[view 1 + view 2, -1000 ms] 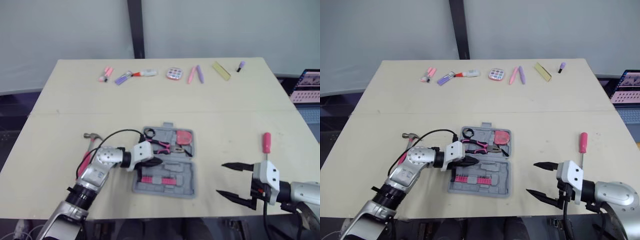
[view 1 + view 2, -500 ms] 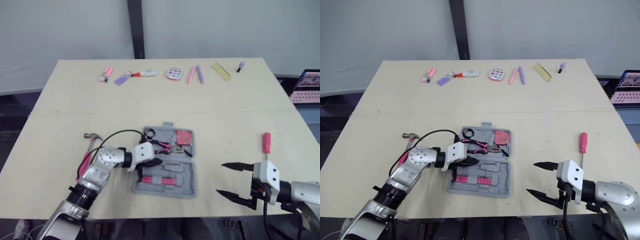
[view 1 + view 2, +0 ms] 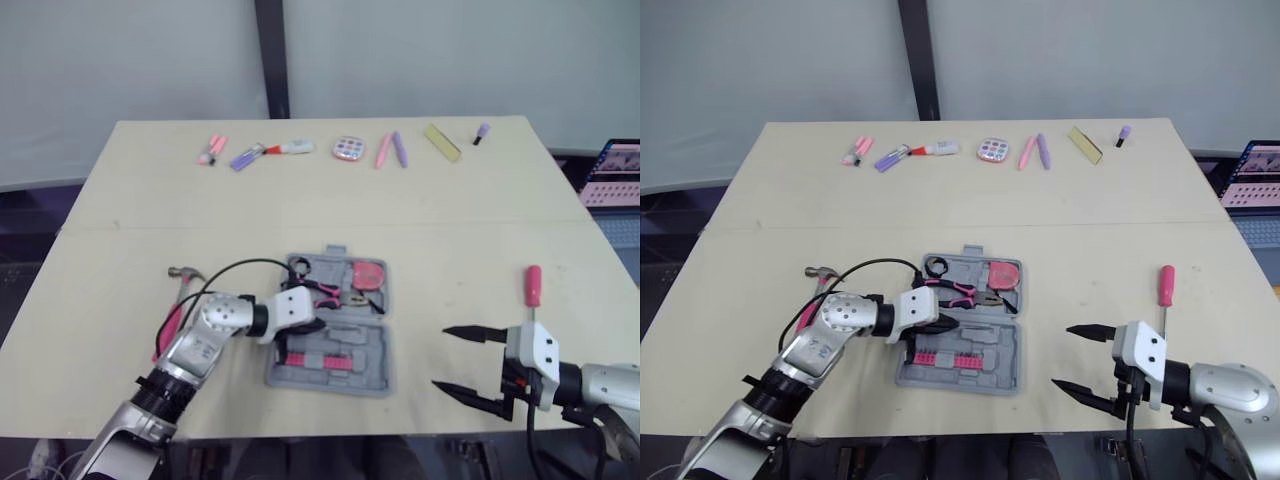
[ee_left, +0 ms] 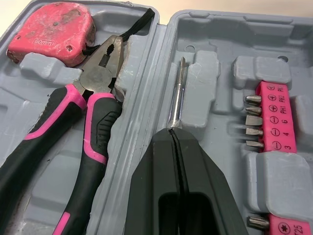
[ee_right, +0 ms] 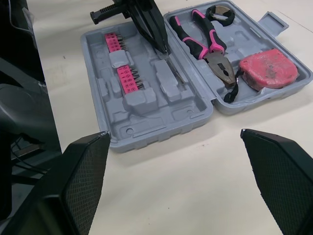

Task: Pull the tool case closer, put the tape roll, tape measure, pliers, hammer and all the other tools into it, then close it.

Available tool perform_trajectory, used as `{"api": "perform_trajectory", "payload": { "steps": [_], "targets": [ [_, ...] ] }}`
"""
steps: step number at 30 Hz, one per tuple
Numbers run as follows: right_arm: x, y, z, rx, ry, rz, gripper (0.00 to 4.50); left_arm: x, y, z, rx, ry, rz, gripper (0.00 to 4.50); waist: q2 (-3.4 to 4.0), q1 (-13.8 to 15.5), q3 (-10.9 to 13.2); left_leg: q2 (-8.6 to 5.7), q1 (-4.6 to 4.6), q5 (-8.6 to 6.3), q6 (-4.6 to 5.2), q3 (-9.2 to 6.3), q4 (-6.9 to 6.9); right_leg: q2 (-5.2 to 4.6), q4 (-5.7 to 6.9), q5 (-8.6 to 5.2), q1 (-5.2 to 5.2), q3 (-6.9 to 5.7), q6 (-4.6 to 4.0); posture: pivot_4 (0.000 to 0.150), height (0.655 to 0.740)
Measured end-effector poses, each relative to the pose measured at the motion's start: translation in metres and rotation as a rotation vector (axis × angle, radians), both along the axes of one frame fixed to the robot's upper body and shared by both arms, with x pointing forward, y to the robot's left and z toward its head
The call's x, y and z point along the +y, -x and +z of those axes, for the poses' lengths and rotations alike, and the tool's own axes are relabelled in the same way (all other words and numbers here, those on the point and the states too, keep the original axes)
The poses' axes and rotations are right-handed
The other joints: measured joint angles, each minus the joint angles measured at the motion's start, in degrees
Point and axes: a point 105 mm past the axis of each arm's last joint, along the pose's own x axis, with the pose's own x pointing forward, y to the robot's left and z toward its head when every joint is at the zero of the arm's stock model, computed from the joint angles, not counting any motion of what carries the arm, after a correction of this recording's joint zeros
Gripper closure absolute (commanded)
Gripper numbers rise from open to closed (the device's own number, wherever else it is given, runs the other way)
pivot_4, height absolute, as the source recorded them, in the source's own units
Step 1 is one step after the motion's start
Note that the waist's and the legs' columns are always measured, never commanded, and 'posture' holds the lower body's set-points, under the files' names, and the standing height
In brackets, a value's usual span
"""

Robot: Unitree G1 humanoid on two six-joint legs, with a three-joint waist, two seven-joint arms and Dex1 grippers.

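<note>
Pliers (image 4: 73, 122) and tape measure (image 4: 49, 32) packed; left fingers (image 4: 156, 186) pinch small screwdriver (image 4: 177, 93); right fingers (image 5: 83, 181) spread; hammer (image 3: 170, 322) waits at case's (image 3: 378, 372) nine o'clock.

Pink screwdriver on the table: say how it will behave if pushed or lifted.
The pink screwdriver looks rigid and slim, so probably light. Its rounded handle may let it roll if nudged sideways. The thick handle likely grips easiest.

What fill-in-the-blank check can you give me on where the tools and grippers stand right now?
The pliers lie in the tool case beside the pink ____. The hammer lies on the table to the case's ____. The right gripper is ____. The left gripper is ____, its tips at a thin metal shaft in the case.
Missing: tape measure; left; open; shut.
</note>
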Motion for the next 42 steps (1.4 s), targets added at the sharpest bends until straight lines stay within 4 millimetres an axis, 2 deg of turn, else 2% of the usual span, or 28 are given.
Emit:
{"api": "perform_trajectory", "payload": {
  "steps": [21, 25, 30, 33, 37, 40, 42],
  "targets": [
    [-0.001, 0.003, -0.003, 0.013, 0.000, -0.012, 0.00, -0.005, 0.003, -0.012, 0.007, -0.021, 0.000, 4.49, 0.33, 0.0, -0.6, 0.00, 0.21, -0.02, 0.04, 0.00, -0.08, 0.01, -0.13, 0.00, 0.24, 0.00, 0.00, 0.150, 0.7400],
    [-0.001, 0.003, -0.002, 0.010, 0.000, -0.011, 0.00, -0.003, 0.002, -0.015, 0.045, 0.032, 0.041, 4.49, 0.31, -0.1, -0.7, 0.00, 0.95, -0.05, 0.07, 0.02, -0.43, 0.01, -0.45, -0.01, 0.98, 0.00, 0.01, 0.150, 0.7400],
    [-0.001, 0.002, -0.002, 0.009, 0.000, -0.011, 0.00, 0.000, 0.001, -0.013, 0.078, 0.140, 0.097, 4.49, 0.30, -0.1, -0.7, 0.01, 0.90, -0.05, 0.07, 0.02, -0.45, 0.00, -0.44, -0.02, 0.90, 0.00, 0.02, 0.150, 0.7400],
    [-0.001, 0.001, 0.000, 0.001, 0.000, -0.011, 0.00, 0.011, 0.000, -0.004, 0.110, 0.215, 0.163, 4.49, 0.26, -0.2, -0.6, 0.02, 0.82, -0.04, 0.06, 0.02, -0.45, 0.00, -0.41, -0.02, 0.80, 0.00, 0.01, 0.150, 0.7400],
    [0.001, -0.003, 0.004, -0.022, -0.001, -0.007, 0.00, 0.025, -0.001, 0.037, 0.013, 0.309, 0.194, 4.49, 0.25, -0.1, -0.4, 0.02, 0.77, -0.04, 0.05, 0.01, -0.44, -0.01, -0.44, -0.02, 0.78, 0.00, 0.01, 0.150, 0.7400],
    [0.002, -0.005, 0.005, -0.029, -0.003, -0.004, 0.00, 0.051, 0.006, 0.071, -0.037, 0.395, 0.241, 4.49, 0.24, -0.2, -0.4, 0.02, 0.77, -0.05, 0.04, 0.00, -0.49, -0.02, -0.46, -0.02, 0.77, 0.00, 0.01, 0.150, 0.7400],
    [0.003, -0.006, 0.006, -0.034, -0.007, -0.001, 0.00, 0.068, 0.014, 0.079, -0.033, 0.422, 0.273, 4.49, 0.24, -0.3, -0.4, 0.02, 0.78, -0.05, 0.04, 0.00, -0.53, -0.02, -0.50, -0.02, 0.78, 0.00, 0.01, 0.150, 0.7400]
  ]
}}
